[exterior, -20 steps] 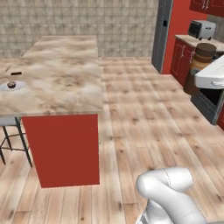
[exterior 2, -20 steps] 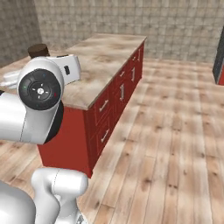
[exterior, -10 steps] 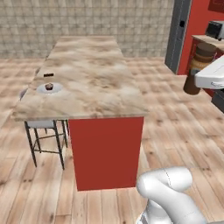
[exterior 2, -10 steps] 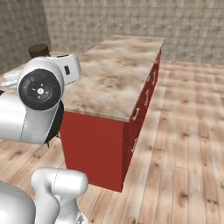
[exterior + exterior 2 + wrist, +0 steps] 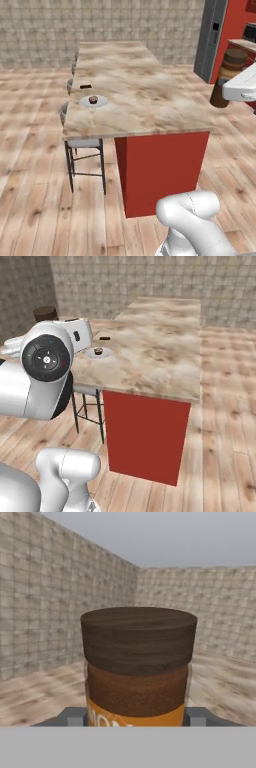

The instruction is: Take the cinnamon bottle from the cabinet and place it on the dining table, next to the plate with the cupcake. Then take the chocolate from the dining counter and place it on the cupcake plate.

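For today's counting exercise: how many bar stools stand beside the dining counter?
3 show in the left base view, in a row along the counter's left side: the nearest stool by the front corner, a second behind it, a third farthest back. The far ones are mostly hidden; more may be.

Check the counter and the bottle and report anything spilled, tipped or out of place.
Nothing stands out. The cinnamon bottle sits upright in the gripper with its lid on. On the counter, the cupcake rests on its plate, and the chocolate lies flat just beyond it. No spills show.
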Robot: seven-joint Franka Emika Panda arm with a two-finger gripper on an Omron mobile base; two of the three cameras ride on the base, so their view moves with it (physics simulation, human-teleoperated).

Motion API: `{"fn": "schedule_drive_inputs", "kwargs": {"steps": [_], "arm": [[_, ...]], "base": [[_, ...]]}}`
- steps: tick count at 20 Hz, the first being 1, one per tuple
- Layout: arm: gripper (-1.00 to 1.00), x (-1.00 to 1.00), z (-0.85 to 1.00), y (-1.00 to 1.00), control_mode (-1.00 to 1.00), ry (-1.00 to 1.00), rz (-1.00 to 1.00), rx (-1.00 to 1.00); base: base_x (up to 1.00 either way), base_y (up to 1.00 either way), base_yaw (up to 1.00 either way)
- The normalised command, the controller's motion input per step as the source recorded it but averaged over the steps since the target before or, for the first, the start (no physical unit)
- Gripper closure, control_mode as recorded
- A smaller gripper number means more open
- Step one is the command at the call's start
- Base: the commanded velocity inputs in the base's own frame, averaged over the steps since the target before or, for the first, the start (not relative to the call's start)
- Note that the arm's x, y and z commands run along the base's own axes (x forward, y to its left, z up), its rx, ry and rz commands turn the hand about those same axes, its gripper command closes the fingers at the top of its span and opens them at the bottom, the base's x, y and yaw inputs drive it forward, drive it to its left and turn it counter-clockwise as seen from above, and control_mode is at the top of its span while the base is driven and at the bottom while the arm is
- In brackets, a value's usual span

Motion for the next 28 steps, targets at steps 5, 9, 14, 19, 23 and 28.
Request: {"fn": "schedule_drive_inputs", "kwargs": {"steps": [5,9,14,19,23,28], "arm": [[1.00,0.00,0.00,0.00,1.00,0.00,0.00,0.00],[1.00,0.00,0.00,0.00,1.00,0.00,0.00,0.00],[1.00,0.00,0.00,0.00,1.00,0.00,0.00,0.00],[1.00,0.00,0.00,0.00,1.00,0.00,0.00,0.00],[1.00,0.00,0.00,0.00,1.00,0.00,0.00,0.00],[1.00,0.00,0.00,0.00,1.00,0.00,0.00,0.00]], "base": [[0.29,1.00,-0.29],[0.31,1.00,-0.35],[0.29,1.00,-0.41],[0.28,1.00,-0.48],[0.33,1.00,-0.55],[0.32,1.00,-0.58]]}}
